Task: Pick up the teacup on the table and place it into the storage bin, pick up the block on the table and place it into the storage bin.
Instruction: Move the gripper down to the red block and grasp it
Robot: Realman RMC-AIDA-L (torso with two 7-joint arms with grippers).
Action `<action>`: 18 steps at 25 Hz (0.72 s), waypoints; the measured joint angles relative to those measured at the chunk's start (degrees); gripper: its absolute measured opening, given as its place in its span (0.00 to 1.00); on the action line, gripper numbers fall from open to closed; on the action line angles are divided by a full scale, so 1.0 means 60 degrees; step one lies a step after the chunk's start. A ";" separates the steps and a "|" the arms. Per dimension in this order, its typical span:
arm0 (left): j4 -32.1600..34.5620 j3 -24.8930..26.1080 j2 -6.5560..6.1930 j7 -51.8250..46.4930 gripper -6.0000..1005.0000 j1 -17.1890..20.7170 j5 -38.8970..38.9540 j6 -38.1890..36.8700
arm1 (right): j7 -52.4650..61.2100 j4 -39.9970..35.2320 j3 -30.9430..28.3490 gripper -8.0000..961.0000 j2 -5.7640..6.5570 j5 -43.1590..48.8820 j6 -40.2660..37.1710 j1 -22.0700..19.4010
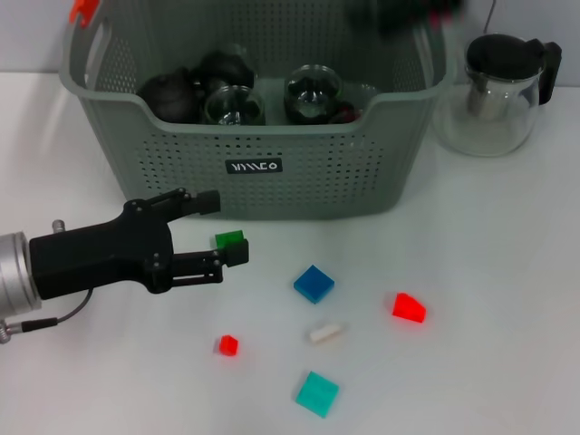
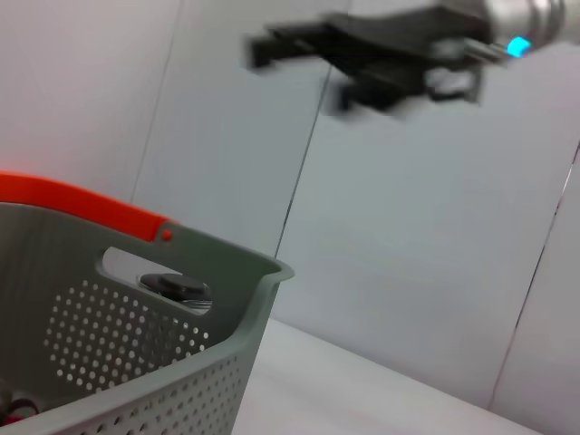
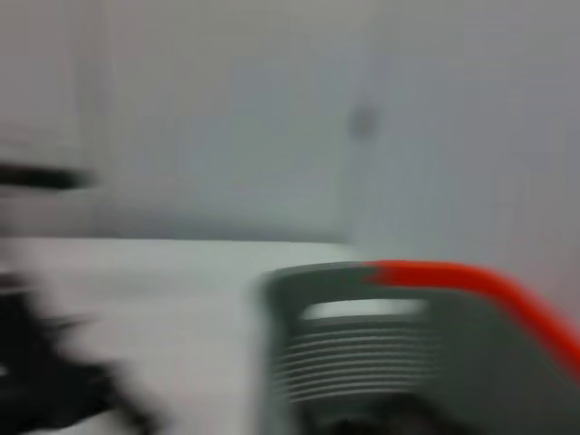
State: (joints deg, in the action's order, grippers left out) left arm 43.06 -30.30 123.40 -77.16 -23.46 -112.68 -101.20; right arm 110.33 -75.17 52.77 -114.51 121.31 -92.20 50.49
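The grey-green storage bin (image 1: 308, 186) stands at the back of the table, with glass teacups (image 1: 234, 105) and dark pots inside it. No teacup shows on the table itself. My left gripper (image 1: 224, 227) is open just in front of the bin's front wall, and a green block (image 1: 230, 239) lies on the table below its lower finger. My right gripper (image 1: 403, 14) is a blur above the bin's far right corner; the left wrist view shows the right gripper (image 2: 390, 68) high over the bin's rim (image 2: 227, 272).
Loose on the table in front of the bin lie a blue block (image 1: 314, 283), a red block (image 1: 409, 308), a small red block (image 1: 227, 344), a teal block (image 1: 316, 393) and a white piece (image 1: 326, 332). A glass teapot (image 1: 497, 91) stands to the bin's right.
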 joint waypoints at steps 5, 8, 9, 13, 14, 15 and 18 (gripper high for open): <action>0.0024 0.0011 0.0001 0.0000 0.91 -0.0017 0.0000 0.0023 | -0.0785 -0.0172 -0.0176 0.97 0.0445 -0.1045 -0.3285 -0.0964; 0.0022 0.0010 -0.0003 0.0000 0.91 -0.0054 0.0001 0.0064 | -0.0838 -0.0248 0.0379 0.97 0.0503 -0.0357 -0.3575 -0.1540; 0.0018 0.0013 -0.0008 0.0000 0.91 -0.0060 0.0001 0.0075 | -0.0861 -0.0220 0.0596 0.97 0.0472 -0.0018 -0.3527 -0.1636; 0.0011 0.0016 -0.0014 0.0000 0.91 -0.0076 0.0002 0.0086 | -0.0944 0.0280 0.1333 0.97 -0.0102 0.2299 -0.2968 -0.1604; 0.0008 0.0013 -0.0014 0.0000 0.91 -0.0085 0.0017 0.0084 | -0.0954 0.0422 0.1423 0.97 -0.0339 0.3028 -0.2682 -0.1492; 0.0007 0.0019 -0.0015 0.0000 0.91 -0.0087 0.0025 0.0082 | -0.0959 0.0595 0.1509 0.97 -0.0582 0.3714 -0.2369 -0.1374; -0.0009 0.0013 -0.0014 0.0000 0.91 -0.0091 0.0028 0.0083 | -0.0805 0.1354 0.2093 0.96 -0.0979 0.4835 -0.1437 -0.0985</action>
State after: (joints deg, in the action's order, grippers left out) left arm 43.00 -30.22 123.31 -77.16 -24.00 -112.51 -100.70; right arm 105.50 -67.04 65.33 -120.39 150.31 -100.82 44.58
